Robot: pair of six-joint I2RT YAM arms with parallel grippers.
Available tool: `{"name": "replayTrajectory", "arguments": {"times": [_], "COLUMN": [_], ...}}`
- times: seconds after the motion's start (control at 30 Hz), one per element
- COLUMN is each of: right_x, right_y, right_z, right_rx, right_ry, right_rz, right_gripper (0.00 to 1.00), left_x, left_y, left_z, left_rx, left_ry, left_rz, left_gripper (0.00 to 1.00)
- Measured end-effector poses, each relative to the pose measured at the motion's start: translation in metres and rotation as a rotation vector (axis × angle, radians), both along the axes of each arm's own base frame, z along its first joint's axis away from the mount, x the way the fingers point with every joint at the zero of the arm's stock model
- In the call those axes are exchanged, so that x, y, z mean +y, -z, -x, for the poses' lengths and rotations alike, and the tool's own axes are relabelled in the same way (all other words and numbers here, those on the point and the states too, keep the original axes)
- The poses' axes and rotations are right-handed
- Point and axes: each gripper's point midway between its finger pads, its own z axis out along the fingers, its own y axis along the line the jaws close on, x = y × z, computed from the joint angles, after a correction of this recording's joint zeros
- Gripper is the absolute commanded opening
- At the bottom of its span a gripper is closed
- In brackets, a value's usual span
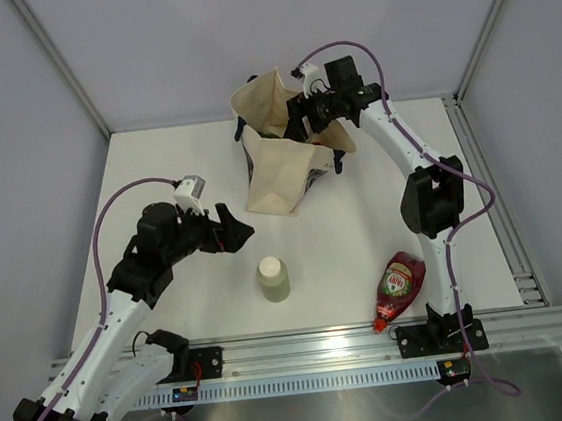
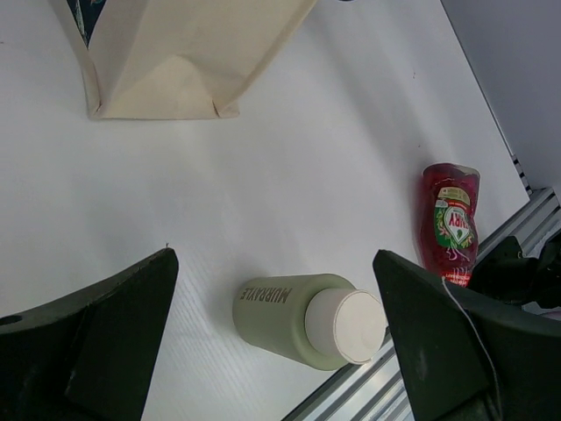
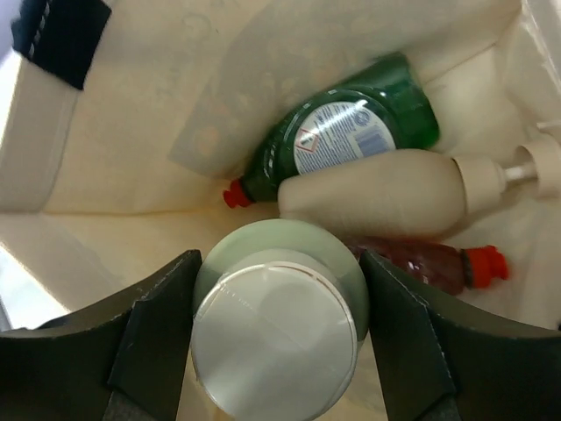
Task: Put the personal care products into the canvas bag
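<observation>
The canvas bag point(image 1: 276, 161) stands open at the back middle. My right gripper point(image 1: 315, 106) reaches into its mouth, opening to release a pale sage-green bottle point(image 3: 276, 338) above the bag's inside point(image 3: 131, 114). Below it lie the dark-green red-capped bottle point(image 3: 351, 127), the beige pump bottle point(image 3: 386, 197) and a dark-red bottle point(image 3: 421, 263). A second sage-green bottle point(image 1: 273, 278) stands on the table; my left gripper point(image 1: 234, 225) is open and empty just left of and above it, with the bottle point(image 2: 302, 317) between its fingers' line of sight. Another dark-red bottle point(image 1: 398, 287) lies at the front right.
The metal rail point(image 1: 316, 353) with both arm bases runs along the table's near edge, close to the red bottle point(image 2: 450, 224). The bag's bottom corner point(image 2: 175, 61) shows in the left wrist view. Grey walls enclose the table on three sides.
</observation>
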Motion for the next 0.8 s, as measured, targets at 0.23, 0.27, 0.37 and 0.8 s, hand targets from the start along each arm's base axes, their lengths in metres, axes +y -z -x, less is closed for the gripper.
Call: {"name": "replayTrajectory", "arguments": {"times": [0.23,0.27,0.37,0.8], "right_x": [-0.004,-0.004,-0.007,-0.085], "right_y": [-0.042,-0.053,-0.08,-0.071], "right_z": [-0.005,-0.006,-0.004,0.043], "right_rx": [-0.116,-0.139,-0.186,-0.046], "right_ry": [-0.016,-0.017,-0.02,-0.022], "right_rz": [0.023,0.016,-0.01,-0.061], "right_gripper": [0.99,1.0,0.99,1.0], "left_x": [-0.008,-0.01,-0.017,-0.03], "left_y": [0.004,0.006,0.012,0.018], "left_z": [0.011,0.015,0.029,0.079], "left_rx": [0.018,0.027,0.061,0.11], "left_ry": [0.041,0.053,0.091,0.207], "left_rz": [-0.011,-0.016,-0.032,-0.145], "left_gripper": [0.99,0.99,0.99,0.99]}}
